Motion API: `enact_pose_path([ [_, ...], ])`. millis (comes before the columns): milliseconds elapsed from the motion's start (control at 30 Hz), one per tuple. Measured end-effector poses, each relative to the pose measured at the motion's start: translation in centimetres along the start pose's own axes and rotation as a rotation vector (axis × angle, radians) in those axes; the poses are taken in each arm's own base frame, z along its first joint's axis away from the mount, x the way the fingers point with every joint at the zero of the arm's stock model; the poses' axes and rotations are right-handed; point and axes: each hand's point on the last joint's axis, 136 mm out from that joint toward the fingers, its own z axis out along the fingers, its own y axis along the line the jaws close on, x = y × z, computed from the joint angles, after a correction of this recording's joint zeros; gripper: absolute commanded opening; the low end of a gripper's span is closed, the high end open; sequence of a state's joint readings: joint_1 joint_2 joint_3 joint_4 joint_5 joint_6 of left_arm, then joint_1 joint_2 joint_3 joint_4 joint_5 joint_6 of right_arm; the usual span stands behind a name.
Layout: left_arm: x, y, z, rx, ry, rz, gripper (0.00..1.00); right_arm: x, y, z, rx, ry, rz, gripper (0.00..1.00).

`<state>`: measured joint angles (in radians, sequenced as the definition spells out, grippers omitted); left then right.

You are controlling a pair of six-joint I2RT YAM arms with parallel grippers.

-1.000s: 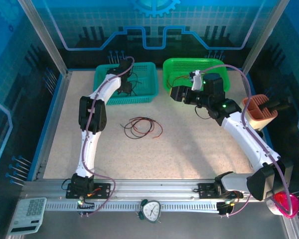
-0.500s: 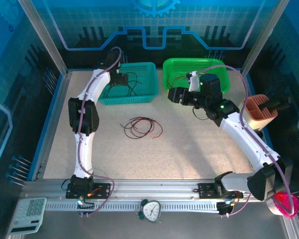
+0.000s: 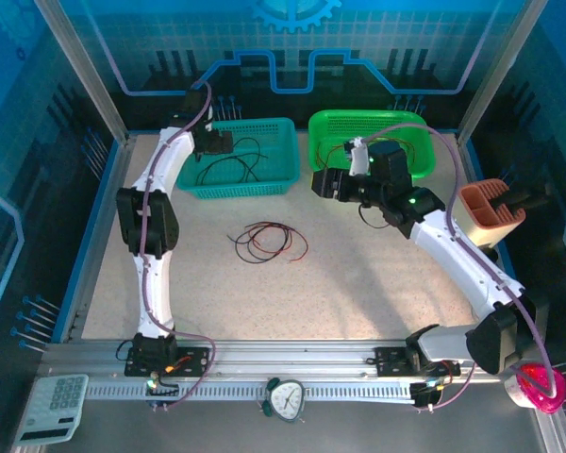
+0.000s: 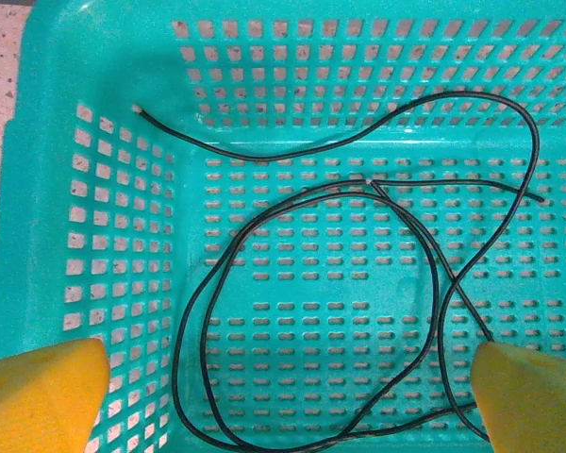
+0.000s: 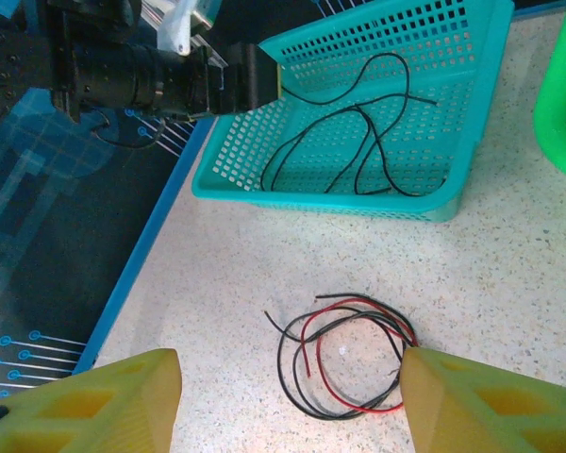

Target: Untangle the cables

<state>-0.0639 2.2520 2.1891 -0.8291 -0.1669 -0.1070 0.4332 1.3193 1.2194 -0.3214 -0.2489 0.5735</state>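
While the left end effector [image 4: 288,377] hangs over the teal basket [image 4: 123,189] and the right end effector [image 5: 291,368] hangs above the desk [image 5: 509,311], both with fingers apart and empty, I see cables in 3 places. At least 2 black wires [image 4: 434,283] lie in that basket. A tangle [image 5: 344,354] of 1 red and roughly 2 black lies on the desk. They look light, limp and springy, so I'd pinch a free end.

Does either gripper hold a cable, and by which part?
Nothing is held: left gripper open over black cables in the teal basket; right gripper open, clear of the red-black tangle.
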Motion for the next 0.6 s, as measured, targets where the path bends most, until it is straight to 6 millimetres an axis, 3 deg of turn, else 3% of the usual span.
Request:
enact_pose_path([
  [133,-1.0,-0.3,-2.0,0.045,-0.036,-0.022,0.99,0.8,-0.3,0.7,0.018,0.028,-0.015,0.64],
  [267,-2.4,-1.5,-6.3,0.13,-0.112,-0.056,0.99,2.3,-1.5,2.3,0.052,0.073,-0.018,0.63],
  [433,-2.6,-3.7,-13.0,0.243,-0.22,-0.079,0.99,7.0,-4.3,4.9,0.128,0.195,-0.017,0.62],
  [600,0.7,-5.7,-17.5,0.358,-0.258,-0.1,0.99,13.4,-5.5,6.7,0.19,0.351,-0.098,0.61],
])
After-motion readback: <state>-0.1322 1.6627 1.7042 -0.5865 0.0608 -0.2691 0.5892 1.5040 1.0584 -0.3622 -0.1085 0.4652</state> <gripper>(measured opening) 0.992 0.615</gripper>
